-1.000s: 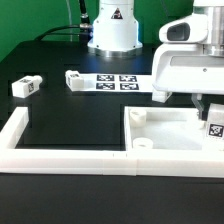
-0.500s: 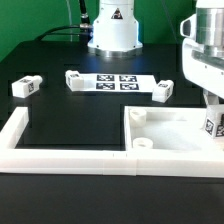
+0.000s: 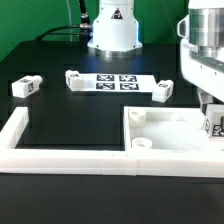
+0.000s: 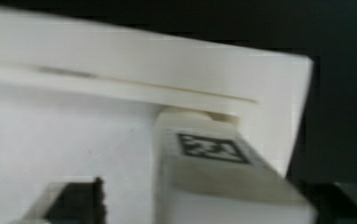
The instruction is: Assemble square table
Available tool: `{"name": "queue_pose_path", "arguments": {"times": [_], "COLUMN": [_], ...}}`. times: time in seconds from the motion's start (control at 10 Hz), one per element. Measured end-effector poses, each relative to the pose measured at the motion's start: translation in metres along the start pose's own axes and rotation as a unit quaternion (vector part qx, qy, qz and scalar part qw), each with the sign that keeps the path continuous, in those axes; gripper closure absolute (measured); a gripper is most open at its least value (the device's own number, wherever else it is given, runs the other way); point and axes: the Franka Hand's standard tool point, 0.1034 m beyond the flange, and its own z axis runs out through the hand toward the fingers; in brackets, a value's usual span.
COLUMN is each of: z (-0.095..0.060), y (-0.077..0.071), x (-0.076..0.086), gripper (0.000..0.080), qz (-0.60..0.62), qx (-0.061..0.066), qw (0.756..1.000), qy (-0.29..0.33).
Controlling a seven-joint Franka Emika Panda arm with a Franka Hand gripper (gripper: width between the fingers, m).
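The square tabletop lies flat at the near side of the table, on the exterior view's right, tucked into the corner of the low white border wall. At its near right corner a tagged leg stands upright on the slab. The wrist view shows the same leg rising from the white surface. The gripper straddles this leg with its jaws apart. One dark finger stands clear of the leg's side, and the other is just beside the opposite side.

The step in hand looks like fitting the first leg into its corner socket. Whether it is fully seated cannot be told.

Three more legs lie loose on the black table, farther away. One is far to the exterior view's left. One is at the left end of the marker board, and one is at its right end.

The next move probably calls for closing squarely on the standing leg and turning it home without tipping it. If it is already tight, the arm should lift straight off.
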Motion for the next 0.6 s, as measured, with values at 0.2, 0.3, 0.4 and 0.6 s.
{"name": "queue_pose_path", "arguments": {"times": [0.2, 0.3, 0.4, 0.6], "z": [-0.0015, -0.0026, -0.0020, -0.0020], "y": [-0.0034, -0.0054, -0.0048, -0.0044], "x": [0.0018, -0.0001, 0.0008, 0.0026], "gripper": [0.0186, 0.0156, 0.0151, 0.0151], "qz": [-0.169, -0.234, -0.235, -0.316], "qx": [0.006, 0.006, 0.006, 0.003], "qw": [0.986, 0.972, 0.972, 0.949], "qy": [0.002, 0.000, 0.001, 0.004]}}
